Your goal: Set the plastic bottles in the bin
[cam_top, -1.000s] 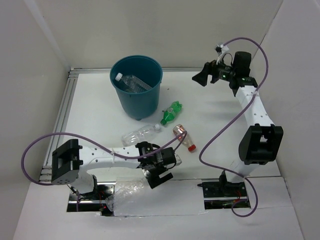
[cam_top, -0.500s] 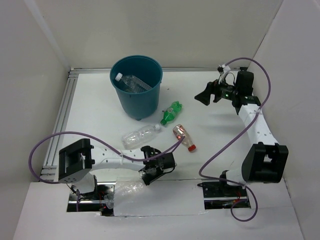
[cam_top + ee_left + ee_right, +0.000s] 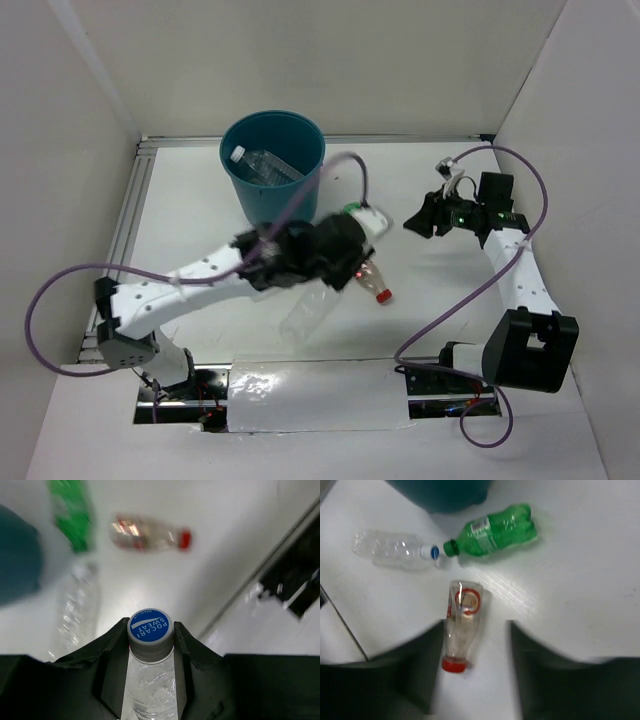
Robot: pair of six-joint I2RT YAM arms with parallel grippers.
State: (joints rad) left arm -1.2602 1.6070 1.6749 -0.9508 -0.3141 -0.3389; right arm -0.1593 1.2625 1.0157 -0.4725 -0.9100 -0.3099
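Note:
My left gripper (image 3: 325, 280) (image 3: 150, 630) is shut on a clear crinkled bottle (image 3: 308, 315) (image 3: 150, 680) with a blue-topped cap, lifted above the table's middle. On the table lie a green bottle (image 3: 495, 530) (image 3: 70, 515), a red-labelled, red-capped bottle (image 3: 372, 283) (image 3: 462, 630) and another clear bottle (image 3: 390, 550) (image 3: 75, 610). The teal bin (image 3: 245, 195) stands at the back with one clear bottle (image 3: 265, 165) inside. My right gripper (image 3: 420, 218) (image 3: 476, 625) hangs open high above the red-labelled bottle, holding nothing.
White walls close in the table on the left, back and right. A metal rail (image 3: 125, 230) runs along the left edge. Purple cables (image 3: 350, 170) loop over both arms. A white cover strip (image 3: 320, 395) lies between the arm bases.
My left gripper closed on the clear bottle at the near edge and swung it up toward the table's middle. The right arm drew slightly nearer and lower.

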